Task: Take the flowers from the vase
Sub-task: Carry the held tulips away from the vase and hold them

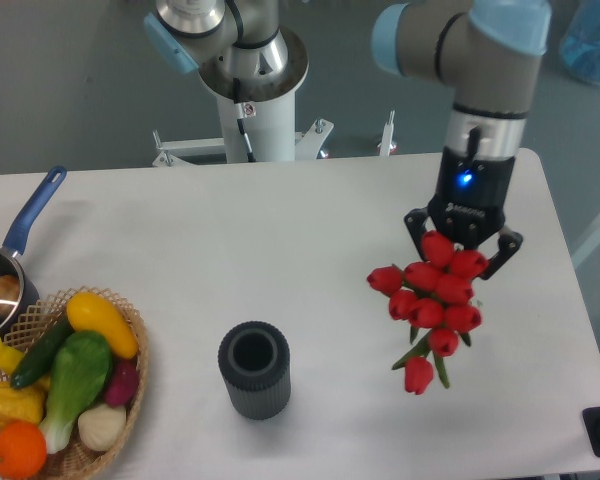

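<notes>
In the only camera view, the flowers (432,305) are seen out of the vase (254,369) and well apart from it. They are held up over the right side of the table (310,235), near its right edge. The gripper (464,250) is closed around the top of the bunch, with one dark finger on each side of the red heads. The red heads are bunched just under the fingers, and green stems and one more red head are seen hanging lower, toward the front edge. No part of the bunch can be seen touching the table, though this is hard to tell from above. The vase is left standing upright near the front edge, a little left of the middle. Its round mouth is seen from above, and only a dark inside is shown, with nothing in it. So the main job looks done: the flowers are out and held. Little seems to be left, other than keeping them held. A basket (135,345) is placed at the front left corner, and it is filled with toy fruit and vegetables (65,380) in yellow, green, orange, purple and white. A pan (10,265) with a blue handle is seen at the left edge, behind the basket. Something pale is seen inside the pan, but it is too unclear to be named.
</notes>
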Tool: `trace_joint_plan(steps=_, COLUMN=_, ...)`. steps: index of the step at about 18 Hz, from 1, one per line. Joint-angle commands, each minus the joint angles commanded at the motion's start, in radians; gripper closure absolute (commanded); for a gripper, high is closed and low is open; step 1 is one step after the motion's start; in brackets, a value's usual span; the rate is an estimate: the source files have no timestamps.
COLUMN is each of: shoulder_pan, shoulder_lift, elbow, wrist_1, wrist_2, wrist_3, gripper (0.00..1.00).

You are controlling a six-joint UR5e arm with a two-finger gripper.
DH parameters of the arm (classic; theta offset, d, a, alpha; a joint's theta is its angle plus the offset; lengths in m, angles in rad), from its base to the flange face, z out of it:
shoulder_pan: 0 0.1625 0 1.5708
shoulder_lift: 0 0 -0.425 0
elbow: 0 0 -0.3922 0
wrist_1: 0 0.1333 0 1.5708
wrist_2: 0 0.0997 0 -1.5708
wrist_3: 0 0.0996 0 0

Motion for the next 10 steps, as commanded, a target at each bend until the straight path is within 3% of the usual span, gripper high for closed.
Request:
trace_joint_plan(steps=4, shoulder_pan=-0.017, shoulder_lift=-0.014, elbow=0.037, wrist_1=-0.112, wrist_2=0.086, wrist_3=0.078, gripper=1.00)
trace_joint_plan(steps=10, shoulder_pan=-0.069, shoulder_lift=-0.026, elbow=0.026, wrist_1=-0.129, wrist_2=0.252, wrist_3=0.080, gripper=1.00)
